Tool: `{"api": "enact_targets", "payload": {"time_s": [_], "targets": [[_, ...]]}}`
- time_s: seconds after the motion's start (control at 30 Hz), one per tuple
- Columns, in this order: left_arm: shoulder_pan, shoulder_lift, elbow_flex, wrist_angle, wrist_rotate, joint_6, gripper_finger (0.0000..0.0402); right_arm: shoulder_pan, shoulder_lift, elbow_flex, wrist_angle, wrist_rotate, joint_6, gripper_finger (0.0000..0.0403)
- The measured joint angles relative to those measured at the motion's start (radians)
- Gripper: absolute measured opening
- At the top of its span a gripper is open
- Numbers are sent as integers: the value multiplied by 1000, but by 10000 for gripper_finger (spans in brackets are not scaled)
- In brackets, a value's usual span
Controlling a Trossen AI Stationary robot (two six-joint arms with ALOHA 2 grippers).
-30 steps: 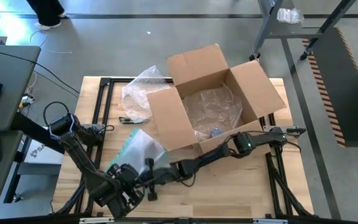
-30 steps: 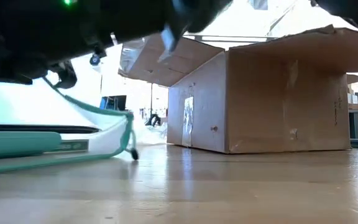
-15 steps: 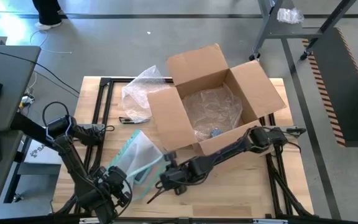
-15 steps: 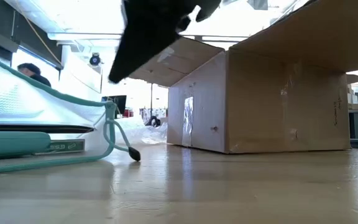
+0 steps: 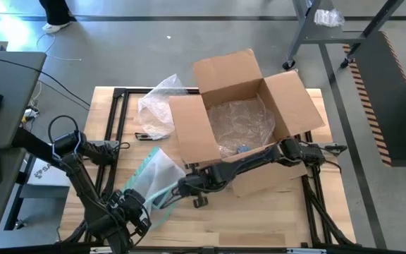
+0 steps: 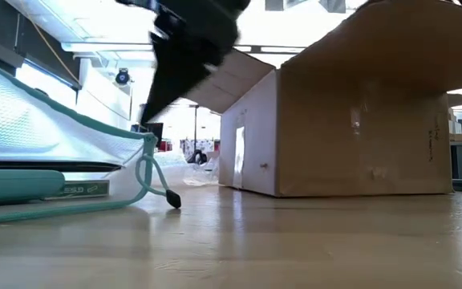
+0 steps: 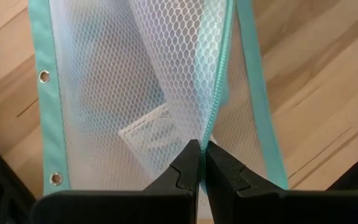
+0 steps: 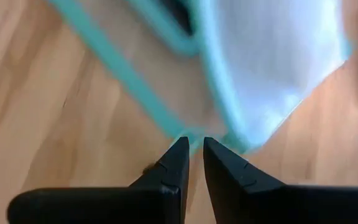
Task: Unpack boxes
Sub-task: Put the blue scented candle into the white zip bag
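The brown cardboard box [image 5: 224, 70] stands open on the far right of the table [image 6: 359, 120], with bubble wrap inside. The clear mesh pouch with a teal edge [image 5: 157, 169] lies left of it. Its near end is raised [image 6: 54, 136], and its cord's black tip [image 6: 172, 201] rests on the wood. My left gripper [image 5: 134, 206] is shut on the pouch near the near edge. My right gripper [image 5: 186, 185] hovers at the pouch's right corner [image 8: 192, 146], its fingers almost together. That arm's forearm lies across the box's near flap [image 5: 259, 180]. My left gripper pinches the pouch between its two fingers at the teal zipper seam [image 7: 211, 121], near the pouch's near end. The fingers point along the seam. That end is lifted off the table, while the far end stays down. Whether my right gripper touches the pouch's teal edge [image 8: 166, 121], I cannot tell.
A crumpled sheet of bubble wrap [image 5: 157, 106] lies on the table left of the box's far corner. A small dark item [image 5: 143, 136] sits beside it. Bare wood shows along the near right edge [image 5: 273, 219]. A desk with a keyboard stands beyond the left edge.
My left gripper barely moved and held the pouch's near end off the table. My right gripper started near the left one, swung right, then moved toward the box. The box turned slightly and its near flap folded outward under the right forearm.
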Motion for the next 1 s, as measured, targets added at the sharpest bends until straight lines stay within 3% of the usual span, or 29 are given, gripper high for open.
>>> {"api": "enact_targets", "payload": {"time_s": [0.1, 0.17, 0.3, 0.47, 0.63, 0.73, 0.87, 1.0], "targets": [[0, 0, 0, 0, -14, 0, 0, -3, 0, 0, 108, -5, -145, 33], [1, 0, 0, 0, -22, 0, 0, -4, 0, 1, 158, 35, -151, 33], [1, 0, 0, 3, -25, 1, 0, -6, -1, 37, 84, 118, -153, 47], [2, 0, 0, 3, -26, 2, 0, 3, -1, 71, -43, 236, -147, 134], [2, 0, 0, 6, -26, 1, 0, -7, 5, 25, -67, 114, -38, 241], [2, 1, 0, 7, -27, -5, 0, -14, 7, -55, 7, 149, 50, 280], [2, 1, 0, 16, -29, -5, 0, -25, 7, -147, 165, 185, 88, 284], [2, 1, 0, 25, -32, -5, 0, -38, 9, -219, 310, 171, 133, 235]]}}
